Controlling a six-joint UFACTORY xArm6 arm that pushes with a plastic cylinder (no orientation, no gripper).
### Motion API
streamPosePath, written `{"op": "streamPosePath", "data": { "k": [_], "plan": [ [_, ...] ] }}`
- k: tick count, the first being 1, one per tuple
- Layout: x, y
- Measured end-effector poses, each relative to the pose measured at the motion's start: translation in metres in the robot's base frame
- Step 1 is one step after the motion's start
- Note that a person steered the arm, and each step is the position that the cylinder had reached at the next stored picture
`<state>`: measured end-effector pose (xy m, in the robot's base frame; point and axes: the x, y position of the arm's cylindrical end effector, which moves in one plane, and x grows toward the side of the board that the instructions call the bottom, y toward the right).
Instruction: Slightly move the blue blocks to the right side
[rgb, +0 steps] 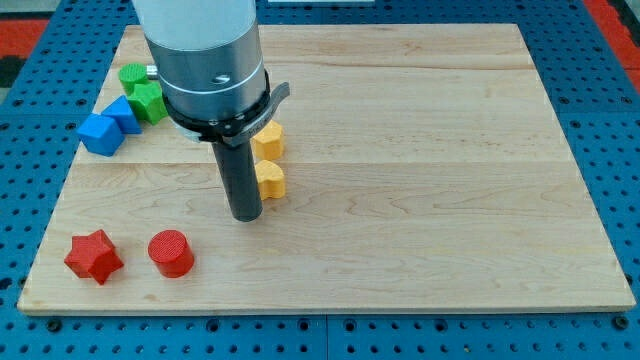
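At nine o'clock on the board (400, 150), two blue blocks (108, 125) touch near green ones (143, 95); my tip (246, 215) (no claw fitted) stands beside a yellow block (270, 180), well apart at their four o'clock.

The tip (246, 215) rests just left of a yellow block (270, 181), well apart from the blue blocks (108, 125) at the board's (450, 200) left edge.

The arm is showing a wide cylindrical housing (207, 50), pale grey above and metallic grey below. A dark collar with a projecting tab is ringing its base. The straight dark rod is ending at my tip (246, 215).
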<state>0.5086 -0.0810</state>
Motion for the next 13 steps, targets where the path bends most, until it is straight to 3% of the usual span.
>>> {"op": "streamPosePath", "data": {
  "k": [3,4,6,7,8,12,13],
  "plan": [
    [-0.053,0.003],
    [-0.046,-0.011],
    [-0.028,-0.154],
    [-0.039,-0.211],
    [-0.044,-0.223],
    [-0.174,-0.222],
    [-0.174,-0.206]
  ]
}}
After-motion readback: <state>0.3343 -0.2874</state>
